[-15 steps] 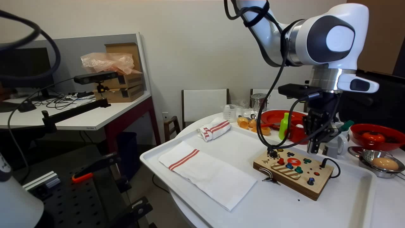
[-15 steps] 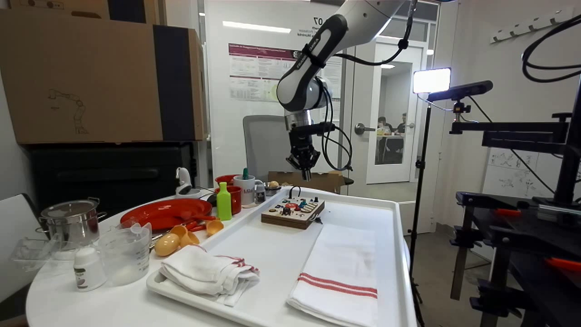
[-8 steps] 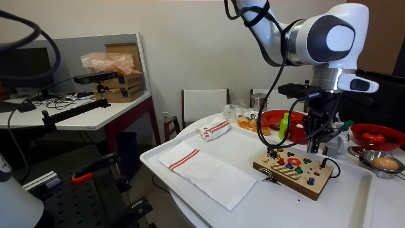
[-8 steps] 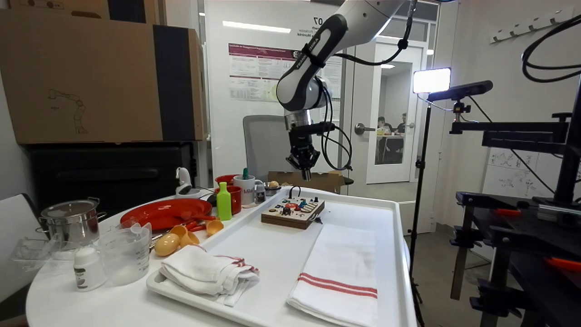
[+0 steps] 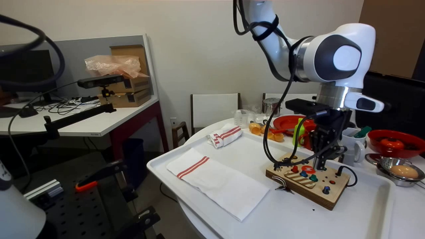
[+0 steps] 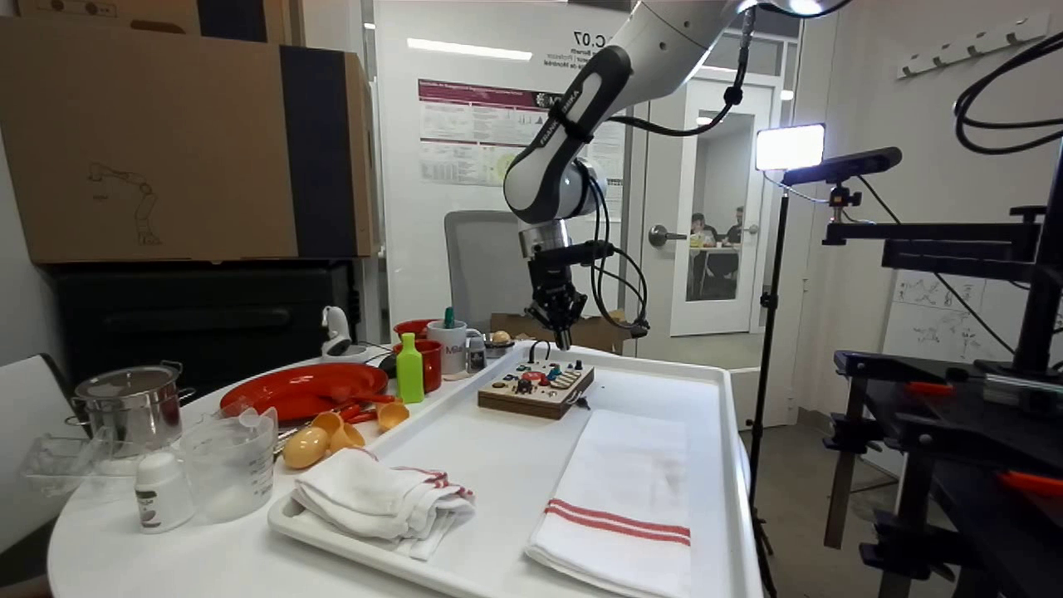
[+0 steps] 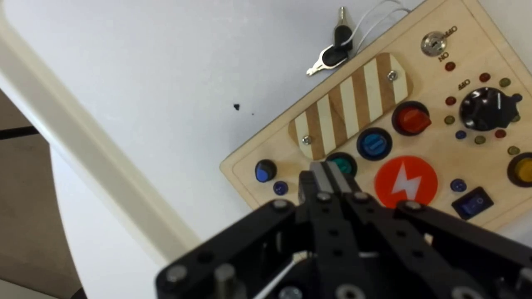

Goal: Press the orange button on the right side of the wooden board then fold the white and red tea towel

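The wooden board (image 5: 337, 191) lies on the tray; it also shows in an exterior view (image 6: 523, 405) and in the wrist view (image 7: 245, 168). Its small orange button (image 5: 332, 182) shows near the right end; in the wrist view my gripper hides it. My gripper (image 5: 319, 167), also in an exterior view (image 6: 564, 340), points down above the board. In the wrist view its fingertips (image 7: 326, 167) are together with nothing between them, overlapping the green knob (image 7: 342, 164). The white and red tea towel (image 5: 225, 182) lies flat on the tray, also in an exterior view (image 6: 623, 473).
A crumpled red-striped white cloth (image 5: 226, 135) lies at the tray's (image 6: 490, 465) corner. A green bottle (image 6: 409, 370), a mug (image 6: 449, 340) and a red plate (image 6: 307, 390) stand beside the tray. Keys (image 7: 336, 49) hang off the board. A black cable (image 5: 355, 176) arches at its end.
The arm has come down, and my gripper has shifted left in an exterior view, closer to the board's top. The gripper stays shut. The board and towels have not moved.
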